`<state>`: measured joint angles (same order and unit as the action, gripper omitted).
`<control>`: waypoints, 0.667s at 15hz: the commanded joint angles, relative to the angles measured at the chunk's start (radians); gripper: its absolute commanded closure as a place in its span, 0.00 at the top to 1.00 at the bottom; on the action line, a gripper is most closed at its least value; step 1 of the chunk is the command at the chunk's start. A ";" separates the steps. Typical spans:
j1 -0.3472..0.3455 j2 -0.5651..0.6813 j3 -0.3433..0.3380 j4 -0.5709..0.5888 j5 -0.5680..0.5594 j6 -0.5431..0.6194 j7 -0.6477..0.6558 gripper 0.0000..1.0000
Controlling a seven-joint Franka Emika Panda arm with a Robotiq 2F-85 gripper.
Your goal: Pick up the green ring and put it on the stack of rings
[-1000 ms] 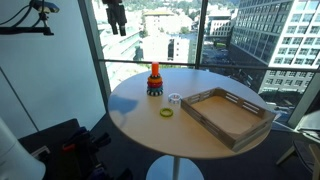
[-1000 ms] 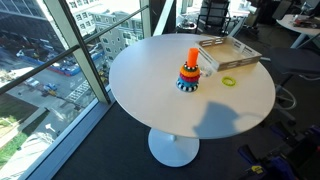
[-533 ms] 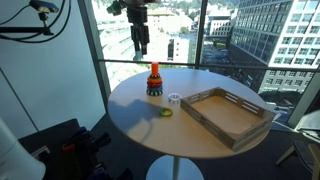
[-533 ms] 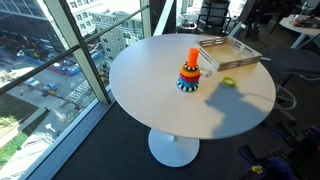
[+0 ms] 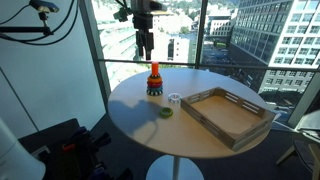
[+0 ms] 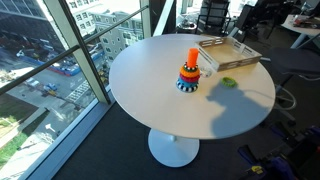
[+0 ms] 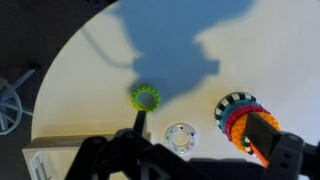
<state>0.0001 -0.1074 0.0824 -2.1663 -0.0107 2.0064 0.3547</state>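
The green ring (image 5: 166, 112) lies flat on the round white table (image 5: 140, 125), in front of the stack of rings (image 5: 154, 82). It also shows in the other exterior view (image 6: 229, 82), in shadow, and in the wrist view (image 7: 146, 98). The stack (image 6: 189, 72) stands upright, with a dark striped base and red and orange rings above (image 7: 240, 118). My gripper (image 5: 146, 55) hangs high above the table, in front of the stack. In the wrist view the gripper (image 7: 205, 135) is open and empty, one finger near the green ring and the other over the stack.
A small whitish clear ring (image 7: 180, 137) lies between the green ring and the stack (image 5: 174, 99). A large wooden tray (image 5: 205, 122) sits on one side of the table (image 6: 243, 60). Windows stand behind the table, and the arm's shadow falls across the tabletop.
The arm has swung from the upper left of the exterior view toward the table and now hangs in front of the stack. Its shadow has moved over the green ring. Rings and tray have not moved.
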 commanded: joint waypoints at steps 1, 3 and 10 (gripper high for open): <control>0.009 0.000 -0.009 0.003 -0.001 -0.003 0.000 1.00; 0.009 0.000 -0.009 0.003 -0.001 -0.003 0.001 1.00; 0.003 0.062 -0.025 0.023 0.004 -0.001 0.002 1.00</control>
<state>0.0007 -0.0831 0.0728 -2.1670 -0.0107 2.0064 0.3549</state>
